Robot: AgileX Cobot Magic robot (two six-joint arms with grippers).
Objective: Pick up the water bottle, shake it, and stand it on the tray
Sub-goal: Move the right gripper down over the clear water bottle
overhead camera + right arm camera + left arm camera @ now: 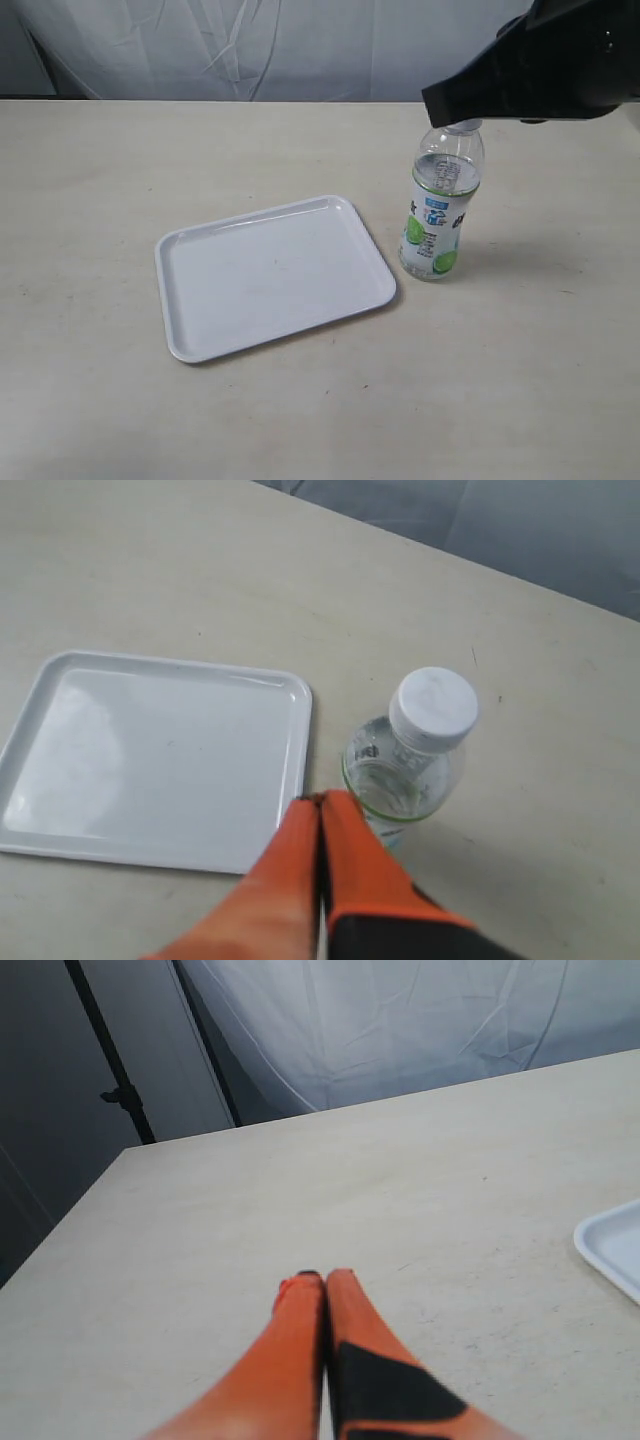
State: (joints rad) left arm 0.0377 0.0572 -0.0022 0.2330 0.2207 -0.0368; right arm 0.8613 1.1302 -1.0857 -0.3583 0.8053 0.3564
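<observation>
step: reach bottle (437, 215) | right tool (320, 798): tips pressed together, empty, hanging above bottle, which stands on bench (100, 180) just ahead of tips, beside tray (270, 275) | do: spread tips first, descend, grip below cap (433, 705) | left tool (323, 1278): tips together, idle

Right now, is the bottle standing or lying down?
Standing: the bottle rests on its base, beside the tray, not on it.

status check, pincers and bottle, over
Left pincer shut, empty. Right pincer shut, empty, over the water bottle. Bottle upright on the table beside the tray. Nothing between them.
</observation>
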